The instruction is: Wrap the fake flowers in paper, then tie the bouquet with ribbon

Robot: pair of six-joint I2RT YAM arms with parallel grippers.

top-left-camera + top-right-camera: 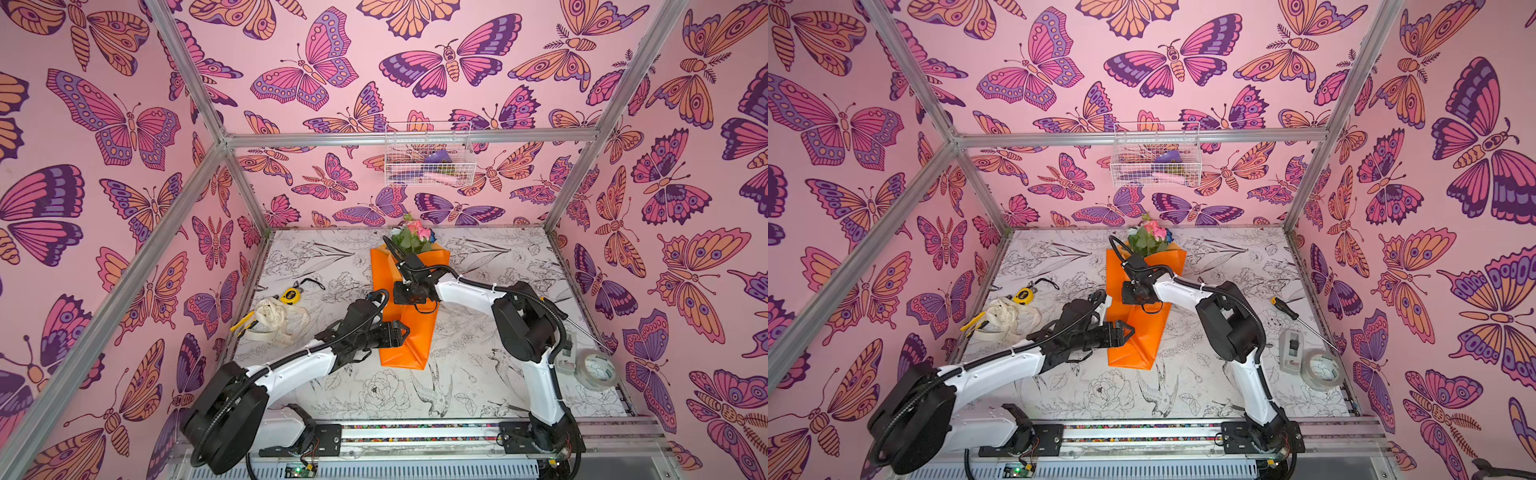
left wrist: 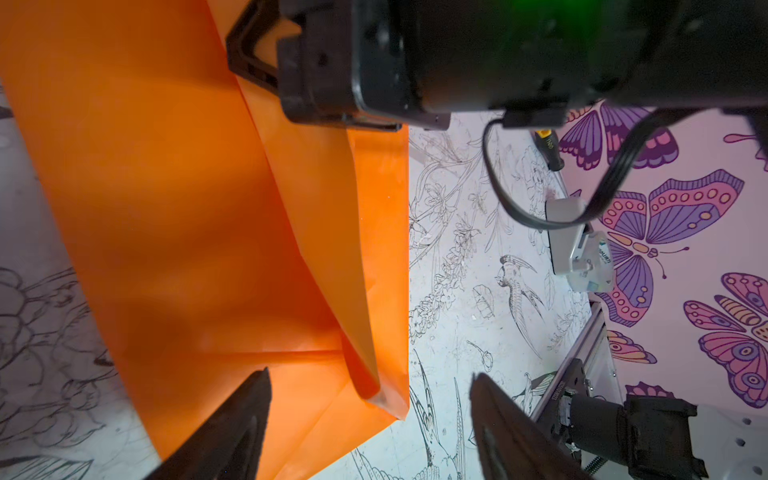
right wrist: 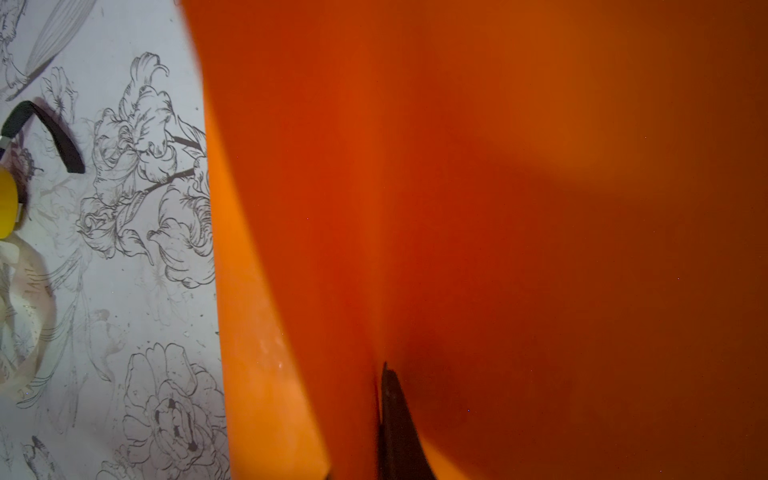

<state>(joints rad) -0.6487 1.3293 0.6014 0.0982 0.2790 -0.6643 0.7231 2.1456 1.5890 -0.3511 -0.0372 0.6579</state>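
The bouquet of fake flowers [image 1: 412, 236] [image 1: 1148, 237] lies mid-table, with pink blooms and green leaves at the far end. Its orange wrapping paper [image 1: 415, 349] [image 1: 1133, 353] tapers toward me. My left gripper [image 1: 405, 334] [image 1: 1130, 331] [image 2: 372, 374] stands open at the paper's left edge, near the lower end. A curled paper corner [image 2: 374, 390] sits between its fingers, untouched. My right gripper [image 3: 380, 374] is shut on a fold of the orange paper [image 3: 498, 208] at mid-length. One dark fingertip [image 3: 388, 399] shows; the paper hides the other.
A cream ribbon [image 1: 274, 320], a yellow tape measure [image 1: 289, 296] and a yellow-handled tool [image 1: 241, 322] lie at the left. A clear tape roll [image 1: 598, 368], a white dispenser [image 1: 1292, 351] and a screwdriver [image 1: 1283, 307] are at the right. A wire basket [image 1: 428, 158] hangs on the back wall.
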